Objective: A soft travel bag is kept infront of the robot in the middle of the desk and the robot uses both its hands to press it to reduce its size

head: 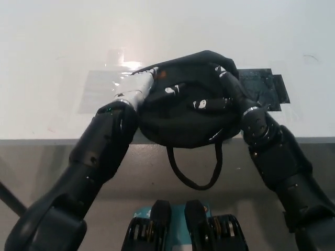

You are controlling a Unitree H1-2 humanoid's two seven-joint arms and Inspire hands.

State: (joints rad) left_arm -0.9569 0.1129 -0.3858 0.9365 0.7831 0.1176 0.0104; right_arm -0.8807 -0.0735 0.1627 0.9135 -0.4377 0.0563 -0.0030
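Both robot hands, left point(137, 90) and right point(229, 86), seemingly squeeze bag point(183, 112) on white desk point(63, 47).

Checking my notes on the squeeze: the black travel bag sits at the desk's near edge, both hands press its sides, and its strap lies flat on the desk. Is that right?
Not quite: the head view shows the strap hanging off the white desk's near edge, not lying on it. The rest holds: the black travel bag sits at that edge, with the white left hand and black right hand pressing its sides.
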